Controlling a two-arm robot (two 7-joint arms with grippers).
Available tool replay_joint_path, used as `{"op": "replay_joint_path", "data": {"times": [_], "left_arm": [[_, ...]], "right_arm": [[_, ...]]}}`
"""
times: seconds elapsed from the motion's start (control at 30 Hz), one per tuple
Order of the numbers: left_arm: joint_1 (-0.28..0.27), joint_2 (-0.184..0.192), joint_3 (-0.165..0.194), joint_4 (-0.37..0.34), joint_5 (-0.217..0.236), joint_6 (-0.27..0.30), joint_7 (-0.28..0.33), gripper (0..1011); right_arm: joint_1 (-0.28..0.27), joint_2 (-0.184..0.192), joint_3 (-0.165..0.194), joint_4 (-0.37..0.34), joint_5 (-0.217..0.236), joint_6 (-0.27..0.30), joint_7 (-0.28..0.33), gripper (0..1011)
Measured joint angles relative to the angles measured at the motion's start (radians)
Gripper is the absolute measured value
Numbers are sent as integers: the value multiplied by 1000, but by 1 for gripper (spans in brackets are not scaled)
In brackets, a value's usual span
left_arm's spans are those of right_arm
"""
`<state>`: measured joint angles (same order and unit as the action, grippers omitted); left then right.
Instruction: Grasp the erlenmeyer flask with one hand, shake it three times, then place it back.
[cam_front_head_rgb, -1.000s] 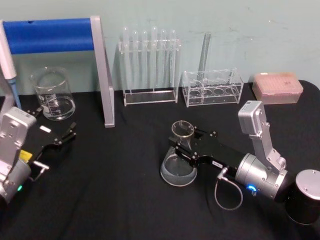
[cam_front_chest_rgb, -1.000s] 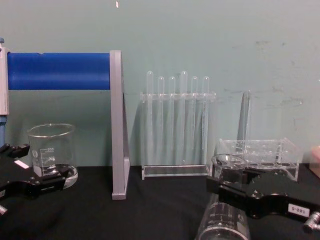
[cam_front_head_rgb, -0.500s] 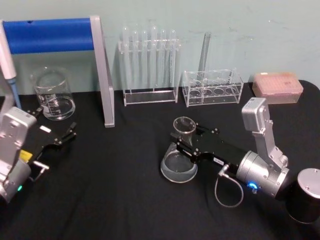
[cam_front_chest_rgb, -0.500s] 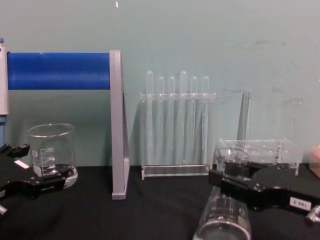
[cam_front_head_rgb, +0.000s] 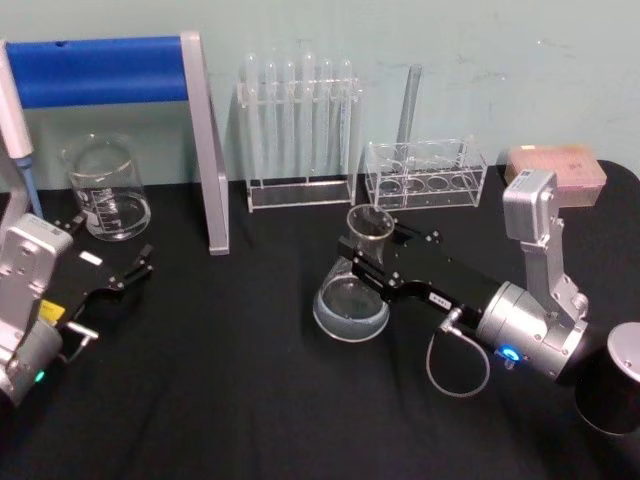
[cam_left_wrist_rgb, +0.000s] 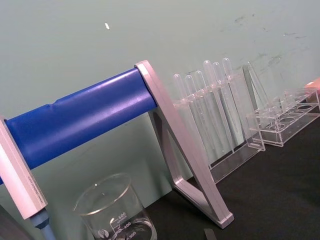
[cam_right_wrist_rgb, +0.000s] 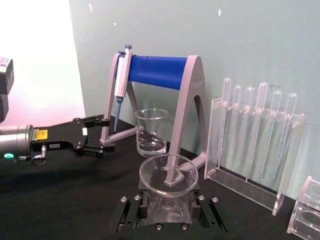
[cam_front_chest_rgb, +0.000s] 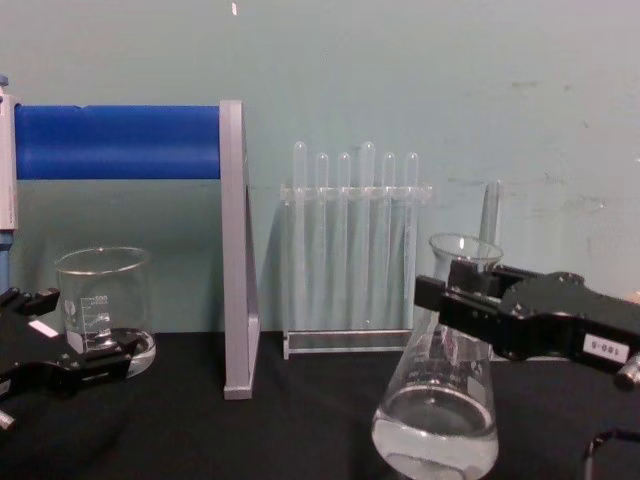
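Note:
The erlenmeyer flask is clear glass with a little liquid in its wide base. It hangs tilted just above the black table, right of centre. My right gripper is shut on its narrow neck, below the flared rim. From the chest view the flask shows from the side, with the right gripper clamped across its neck. The right wrist view looks down onto the flask's rim between the jaws. My left gripper rests open at the table's left, near the beaker, holding nothing.
A glass beaker stands at the back left under a grey stand with a blue bar and a hanging pipette. A rack of test tubes, a low clear rack and a pink box line the back.
My right gripper has lifted the flask off the table and carried it slightly left and away from me. The flask's base is now off the cloth. The left arm has not moved.

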<state>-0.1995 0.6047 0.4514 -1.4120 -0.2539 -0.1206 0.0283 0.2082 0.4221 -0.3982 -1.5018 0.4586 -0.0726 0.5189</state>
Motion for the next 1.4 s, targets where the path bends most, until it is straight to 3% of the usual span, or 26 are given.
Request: {"op": "replay_joint_path", "data": {"times": [0.83, 1.13, 1.4], "left_arm": [[0, 0, 0, 0, 0, 0, 0, 1001], [0, 0, 0, 0, 0, 0, 0, 1001], [0, 0, 0, 0, 0, 0, 0, 1001]], "right_arm": [[-3, -2, -6, -31, 3, 13, -31, 449], [-10, -31, -32, -75, -34, 42, -74, 449], [-7, -39, -81, -100, -53, 66, -41, 449]]}}
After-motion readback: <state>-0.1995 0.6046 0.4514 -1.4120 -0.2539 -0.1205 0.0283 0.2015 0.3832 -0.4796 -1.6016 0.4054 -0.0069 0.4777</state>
